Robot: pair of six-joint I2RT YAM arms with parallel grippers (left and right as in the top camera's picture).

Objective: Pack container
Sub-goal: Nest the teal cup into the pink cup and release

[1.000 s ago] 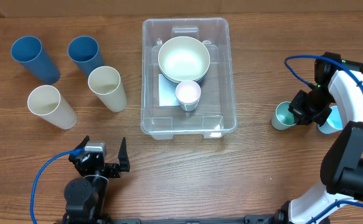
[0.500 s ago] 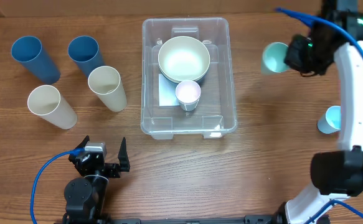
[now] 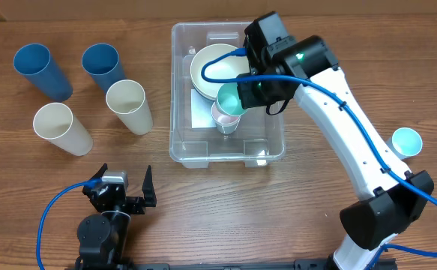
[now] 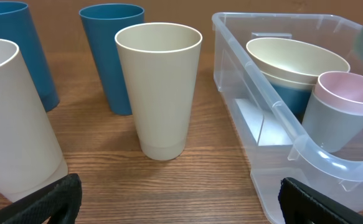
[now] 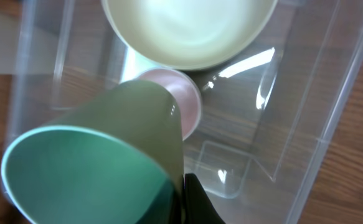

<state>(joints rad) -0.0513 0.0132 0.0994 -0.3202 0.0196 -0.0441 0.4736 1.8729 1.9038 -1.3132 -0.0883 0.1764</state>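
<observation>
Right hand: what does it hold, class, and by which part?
The green cup, pinched by its rim, one finger inside, by the right hand.

Container point(image 3: 181, 97) mid-table, bowl point(image 3: 214, 81) and small cup point(image 3: 224, 121) inside, four cups point(image 3: 128, 105) to its left, lone cup point(image 3: 406, 140) far right.

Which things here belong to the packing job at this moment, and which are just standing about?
In the job: container; teal cup, held over it by the right gripper; cream bowl and pink cup inside the container.

Standing about, for now: blue cups; cream cups; pale blue cup; open left gripper.
</observation>
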